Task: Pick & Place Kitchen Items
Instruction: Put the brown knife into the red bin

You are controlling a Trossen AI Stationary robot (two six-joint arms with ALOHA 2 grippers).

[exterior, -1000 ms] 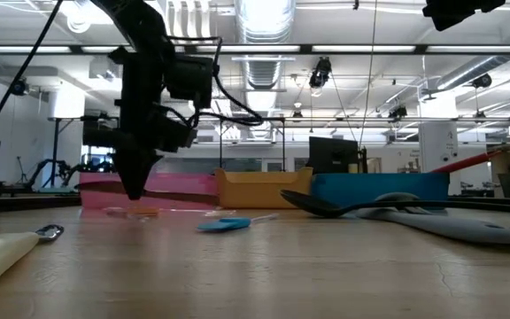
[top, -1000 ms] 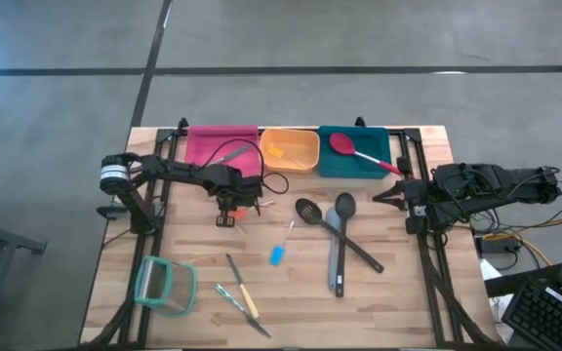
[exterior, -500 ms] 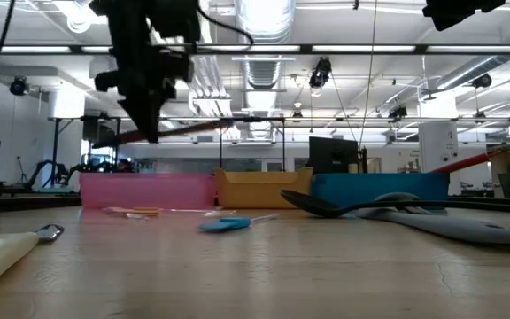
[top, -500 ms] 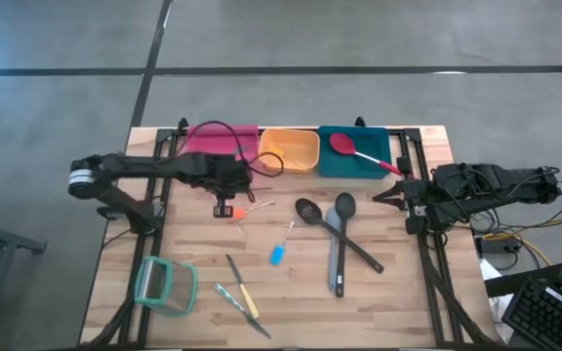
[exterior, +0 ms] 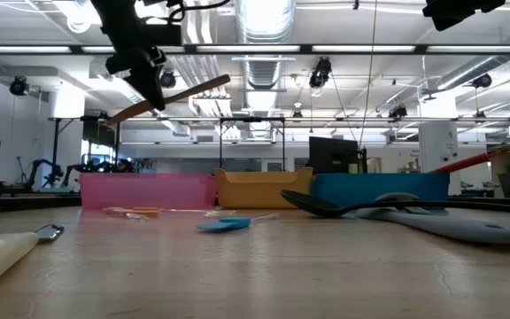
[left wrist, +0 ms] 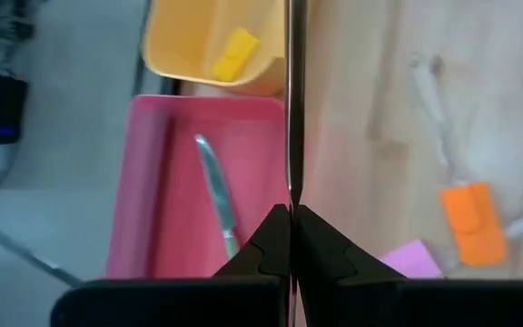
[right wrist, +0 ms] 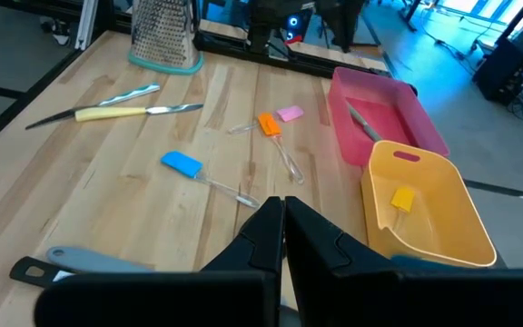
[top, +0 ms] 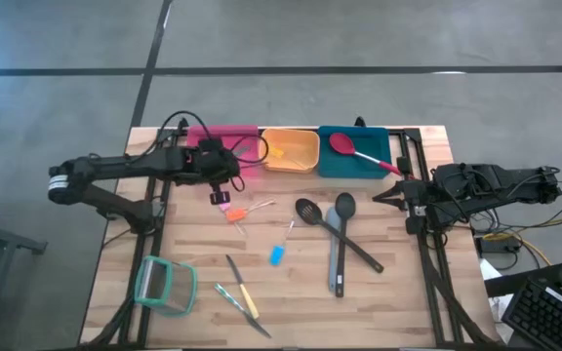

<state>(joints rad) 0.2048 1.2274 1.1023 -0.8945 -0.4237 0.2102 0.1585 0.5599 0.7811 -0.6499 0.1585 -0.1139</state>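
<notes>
My left gripper [top: 220,177] is high above the table beside the pink bin [top: 224,134], shut on a slim flat utensil [exterior: 193,90] that shows edge-on in the left wrist view [left wrist: 290,109]. A knife [left wrist: 214,195] lies in the pink bin. A tiny pink piece [top: 221,197] and an orange one [top: 234,213] lie on the table below. My right gripper [top: 379,198] is shut and empty at the table's right edge. A black slotted spoon [top: 310,210], a grey spatula [top: 340,244], a small blue spatula [top: 277,255] and two knives, one yellow-handled, lie on the table. My left gripper pinches the slim utensil between its two fingers [left wrist: 271,245], near its middle. The fingers lie across it. It is lifted clear and sticks out on both sides of the fingers, tilted with one end [exterior: 224,81] higher.
A yellow-orange bin [top: 291,151] holds a yellow piece, and a teal bin [top: 359,156] holds a red spoon [top: 344,146] whose handle sticks out over its rim. A teal-rimmed metal grater [top: 164,283] lies at the near left. Bare wood lies near the front right.
My left gripper has risen from the table by the pink and orange pieces and gone toward the far edge and the pink bin. It has carried the slim utensil up with it, first level, now tilted. The pieces stay on the table.
</notes>
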